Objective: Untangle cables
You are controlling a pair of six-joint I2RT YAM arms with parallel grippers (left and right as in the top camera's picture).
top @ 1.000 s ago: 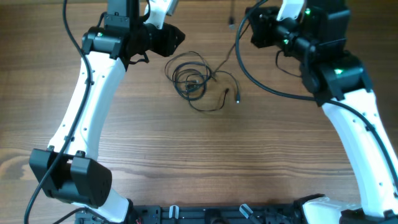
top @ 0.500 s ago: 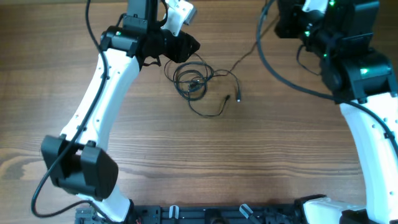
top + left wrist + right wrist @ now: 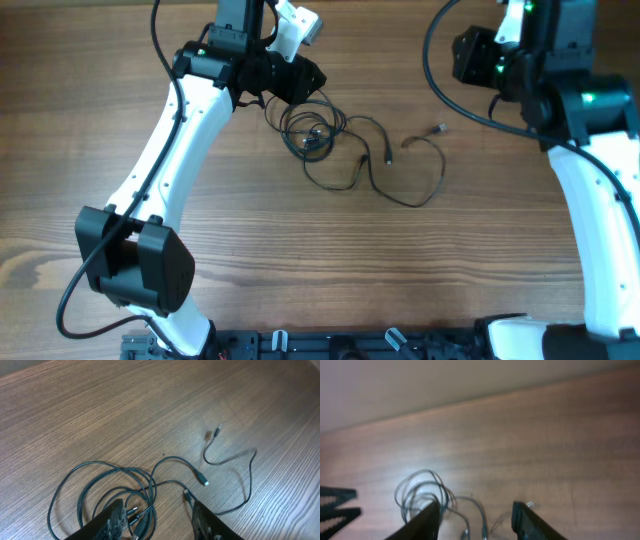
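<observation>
- The cables (image 3: 312, 135) sit around the middle of the table (image 3: 300, 250). Most of it is a loose coil, and one strand (image 3: 425, 195) swings off toward the right edge and ends in a plug (image 3: 437, 129).
- I'd say we're mid-untangle: one strand looks freed, but the coil is a mess of overlapping loops.
- The left tool (image 3: 158, 505) hangs right over the coil with its fingers spread fairly wide and nothing pinched between them.
- The right tool (image 3: 476, 506) is up by the far right corner, well apart from the cables. Its fingers are also spread and it's empty.
- Next move, my guess: the left tool drops and pins the coil, while the right comes in for another loop or plug and drags it out sideways. These wires are skinny, so it'll need a tight, well-aimed pinch.
- The overhead view shows the whole layout and both arms, but the coil is just scribbles.
- The left wrist view shows the good stuff: plug ends tucked inside the coil by one finger, plus which loops cross.
- The right wrist view is blurry, so only the coil's outline is readable.
</observation>
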